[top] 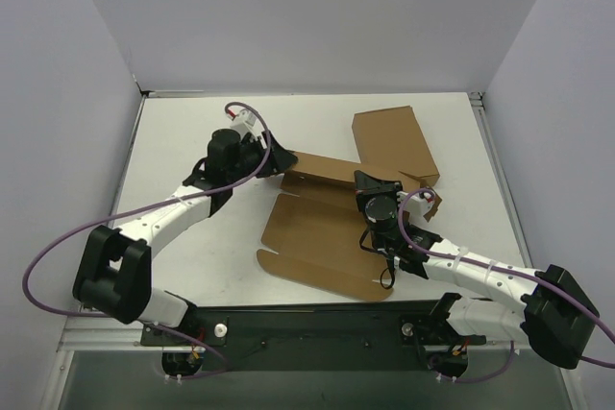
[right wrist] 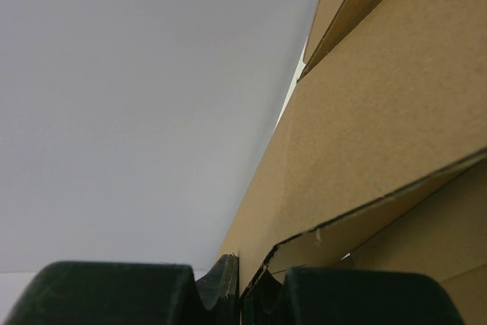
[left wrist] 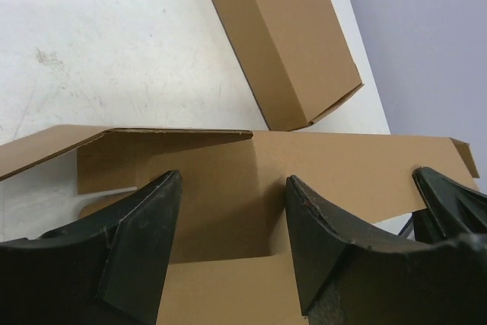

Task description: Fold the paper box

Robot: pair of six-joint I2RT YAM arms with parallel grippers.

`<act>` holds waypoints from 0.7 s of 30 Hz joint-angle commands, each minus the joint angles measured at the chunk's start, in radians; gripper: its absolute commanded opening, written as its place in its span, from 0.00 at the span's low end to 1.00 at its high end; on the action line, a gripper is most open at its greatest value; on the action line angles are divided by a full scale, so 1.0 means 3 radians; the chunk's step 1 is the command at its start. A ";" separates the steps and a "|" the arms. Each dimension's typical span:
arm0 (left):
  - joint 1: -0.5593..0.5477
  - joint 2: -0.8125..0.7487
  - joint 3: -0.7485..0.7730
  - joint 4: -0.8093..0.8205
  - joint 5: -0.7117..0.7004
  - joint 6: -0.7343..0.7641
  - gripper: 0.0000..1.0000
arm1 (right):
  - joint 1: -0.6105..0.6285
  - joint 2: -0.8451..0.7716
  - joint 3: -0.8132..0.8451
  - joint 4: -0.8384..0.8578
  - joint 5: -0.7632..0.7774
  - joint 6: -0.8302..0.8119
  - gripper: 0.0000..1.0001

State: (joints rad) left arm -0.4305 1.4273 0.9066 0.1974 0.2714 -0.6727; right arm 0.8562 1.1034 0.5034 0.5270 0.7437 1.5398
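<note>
The paper box [top: 317,237] is a brown die-cut cardboard piece lying mostly flat mid-table, with its far long panel [top: 332,170] raised upright. My left gripper [top: 279,156] is open at the left end of that raised panel. In the left wrist view its fingers [left wrist: 144,241] stand wide apart over the box floor [left wrist: 228,287], the upright panel just beyond them. My right gripper [top: 377,189] is near the panel's middle. In the right wrist view it [right wrist: 251,283] is shut on the cardboard edge [right wrist: 380,112].
A compact folded brown carton [top: 394,141] lies at the back right, just behind the raised panel; it also shows in the left wrist view [left wrist: 281,36]. Grey walls enclose the white table [top: 192,141] on three sides.
</note>
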 commanded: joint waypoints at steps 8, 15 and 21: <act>-0.0186 0.0294 0.0220 0.0262 0.0332 -0.0216 0.65 | -0.0006 0.0060 0.0035 -0.0187 0.0027 -0.0193 0.00; -0.0160 0.0401 0.0006 0.0885 0.0619 -0.0549 0.46 | -0.0016 0.0019 0.0010 -0.0197 0.0047 -0.0173 0.00; -0.0074 0.0382 -0.0020 0.0948 0.0655 -0.0509 0.55 | -0.0026 -0.0012 0.0010 -0.0218 0.0062 -0.0163 0.00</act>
State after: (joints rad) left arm -0.4644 1.5528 0.9073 0.4000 0.3992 -0.8230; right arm 0.8452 1.1057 0.5034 0.5167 0.7570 1.5410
